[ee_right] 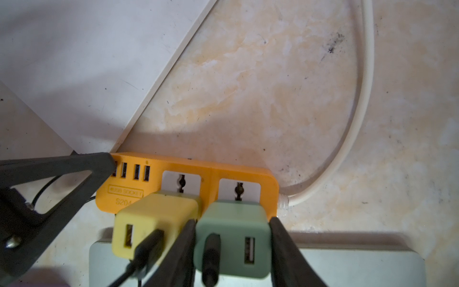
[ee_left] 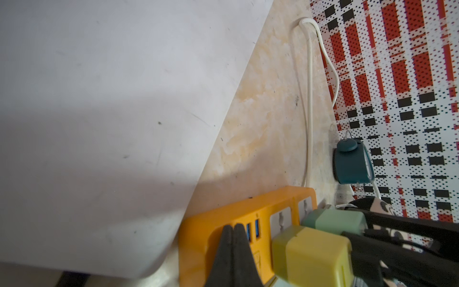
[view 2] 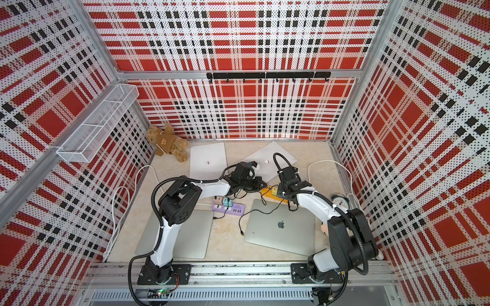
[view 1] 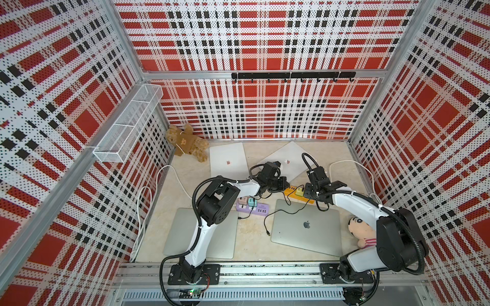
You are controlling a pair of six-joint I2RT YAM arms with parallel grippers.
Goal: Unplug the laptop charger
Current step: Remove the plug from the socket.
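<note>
Right wrist view: caught right gripper [ee_right: 233, 221] clamped on green charger [ee_right: 232, 239] in right socket of orange power strip [ee_right: 211, 171]. Spotted left gripper [ee_left: 233, 229] pinched together, pinning its left end. Pull axis: straight off socket.

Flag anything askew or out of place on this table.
The far silver laptop lies turned diagonally, unlike the white laptop beside it. A black cable has its free end lying loose on the table, plugged into nothing. A teddy bear lies toppled in the far corner. Nothing looks spilled or broken.
</note>
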